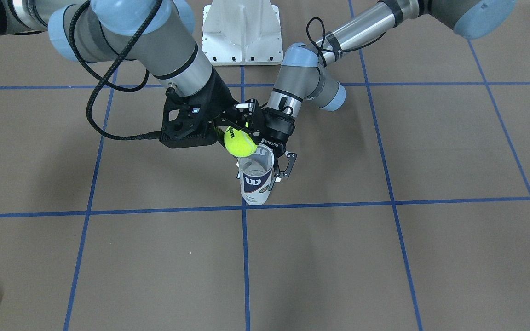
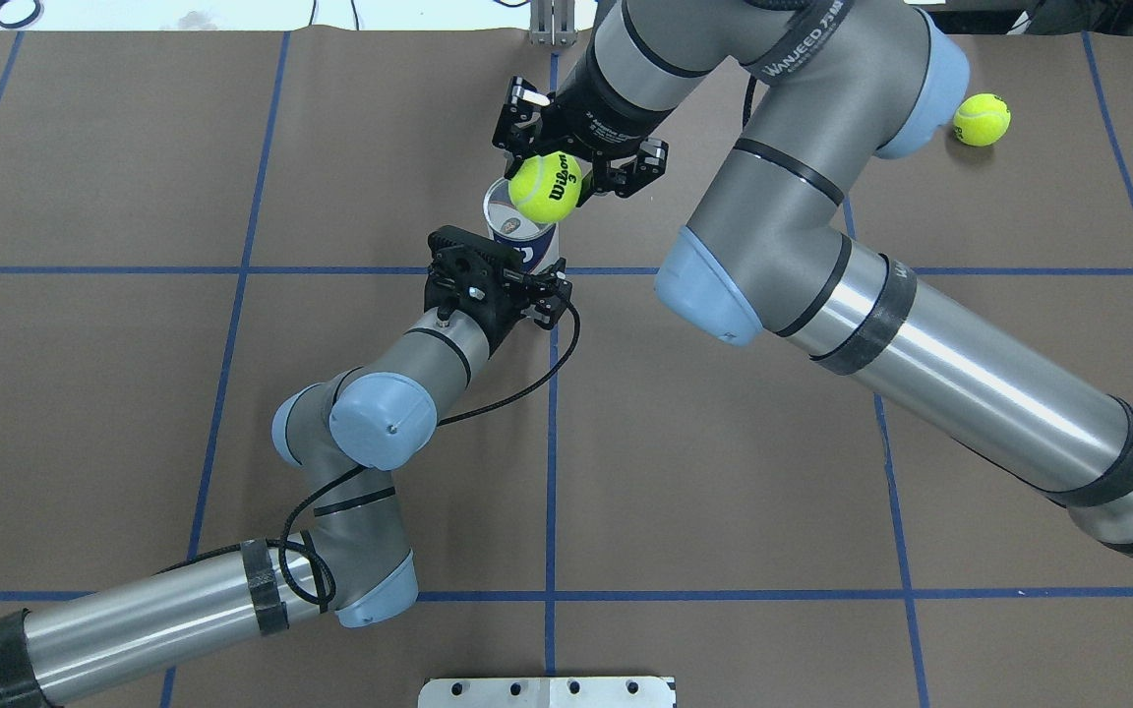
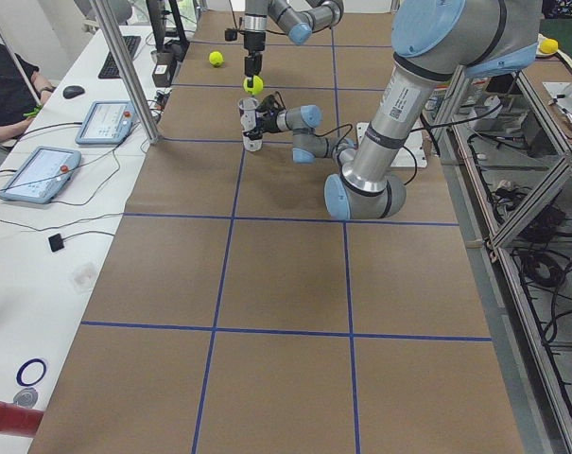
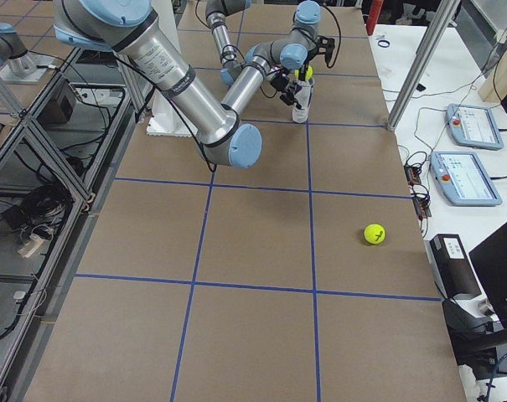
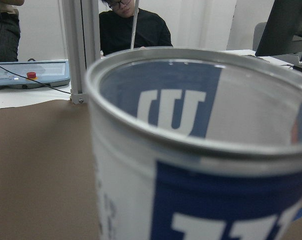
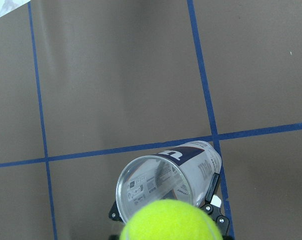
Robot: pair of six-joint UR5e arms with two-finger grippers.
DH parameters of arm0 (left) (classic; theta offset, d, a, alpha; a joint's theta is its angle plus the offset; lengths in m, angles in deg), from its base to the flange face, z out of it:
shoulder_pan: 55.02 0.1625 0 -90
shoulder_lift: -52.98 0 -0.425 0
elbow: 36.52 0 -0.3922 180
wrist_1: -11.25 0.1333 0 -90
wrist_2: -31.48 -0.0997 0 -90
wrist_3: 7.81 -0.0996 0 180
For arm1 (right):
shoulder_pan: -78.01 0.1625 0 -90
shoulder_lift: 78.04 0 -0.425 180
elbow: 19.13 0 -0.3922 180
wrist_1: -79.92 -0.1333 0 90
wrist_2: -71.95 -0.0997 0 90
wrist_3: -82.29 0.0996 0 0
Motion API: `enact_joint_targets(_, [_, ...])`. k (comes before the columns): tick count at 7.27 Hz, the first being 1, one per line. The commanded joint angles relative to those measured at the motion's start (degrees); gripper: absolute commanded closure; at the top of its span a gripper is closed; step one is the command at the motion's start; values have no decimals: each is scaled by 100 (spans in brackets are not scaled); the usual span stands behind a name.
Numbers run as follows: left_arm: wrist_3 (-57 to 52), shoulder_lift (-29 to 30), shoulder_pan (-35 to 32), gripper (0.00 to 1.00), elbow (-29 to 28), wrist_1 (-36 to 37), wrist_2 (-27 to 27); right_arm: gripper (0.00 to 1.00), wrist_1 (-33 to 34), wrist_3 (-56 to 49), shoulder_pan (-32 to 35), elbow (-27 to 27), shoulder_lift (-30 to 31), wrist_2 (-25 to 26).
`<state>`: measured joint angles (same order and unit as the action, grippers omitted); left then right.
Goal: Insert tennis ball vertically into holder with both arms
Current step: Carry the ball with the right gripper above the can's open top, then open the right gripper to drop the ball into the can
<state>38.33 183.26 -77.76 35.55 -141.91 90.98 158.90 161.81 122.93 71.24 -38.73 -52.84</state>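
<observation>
Standing holder [image 1: 256, 184] — ball [image 1: 240, 142] just abv.

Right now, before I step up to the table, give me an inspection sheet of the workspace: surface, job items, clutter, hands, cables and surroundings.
Surface: brown table marked with a blue tape grid, lying flat.
Job's things: holder upright with its mouth open; tennis ball above its rim, not yet inside.
Clutter: spare ball loose on the table, well away from the holder.
Hands: left hand shut on the holder's side; right hand shut on the tennis ball.
Cables: black cable loops off the right wrist; thinner cable loops off the left wrist.
Surroundings: white pedestal at the robot's base; tablets on a side bench; a person seated beyond it.
</observation>
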Motion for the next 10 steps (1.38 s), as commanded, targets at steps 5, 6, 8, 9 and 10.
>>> enact_joint_targets(5, [0, -3, 15, 17, -9, -3, 9, 100, -348, 2, -1, -521, -230, 245])
enact_joint_targets(6, [0, -3, 6, 17, -17, -3, 0, 97, -339, 2, -1, -529, -282, 245])
enact_joint_targets(8, [-9, -12, 6, 17, -18, -3, 0, 82, -330, 10, -10, -529, -300, 245])
enact_joint_targets(9, [0, -12, 6, 17, -18, -3, 9, 43, -330, 2, -19, -547, -292, 245])
enact_joint_targets(10, [0, -3, 6, 17, -18, -3, 9, 13, -321, 10, -19, -538, -300, 245])
